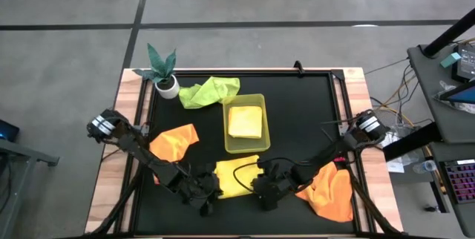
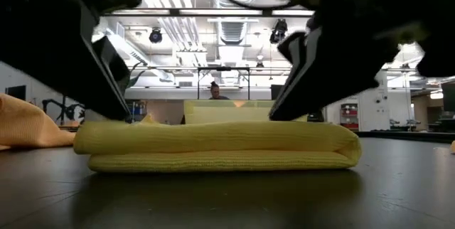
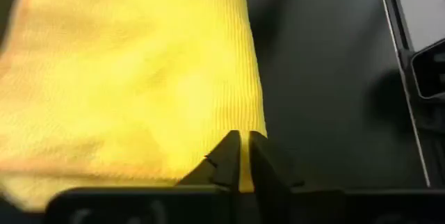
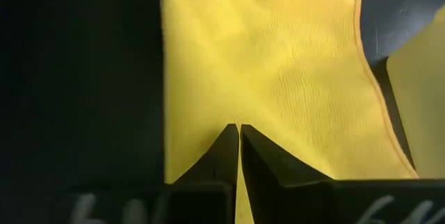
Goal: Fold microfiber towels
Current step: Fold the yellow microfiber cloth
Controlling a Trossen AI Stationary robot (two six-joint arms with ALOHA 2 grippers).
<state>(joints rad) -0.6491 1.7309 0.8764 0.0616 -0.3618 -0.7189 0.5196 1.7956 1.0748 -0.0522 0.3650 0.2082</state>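
Right at the near edge of the black table top [image 1: 297,120] lies a soft pale yellow folded towel [image 1: 236,177], with a gripper on each side of it. The left gripper [image 1: 209,191] sits at the towel's left end and the right gripper [image 1: 261,188] at its right end. In each wrist view the two dark fingers are pressed together with a thin strip of yellow showing between them, so each gripper looks clamped on the towel's edge, though the strip is too thin to be sure.

From the low view the towel [image 2: 217,147] is doubled over, two thick fuzzy layers lying flat with a rounded fold at one end. Its cloth has fine ribs and an orange-stitched hem.

Farther back, a second pale yellow towel [image 1: 246,121] lies folded inside the yellow-green plastic tray [image 1: 228,147]. A light green towel [image 1: 210,90] lies crumpled beside a small potted plant [image 1: 163,72]. One rumpled orange towel [image 1: 174,141] is by the left arm and another orange towel [image 1: 330,191] by the right arm.
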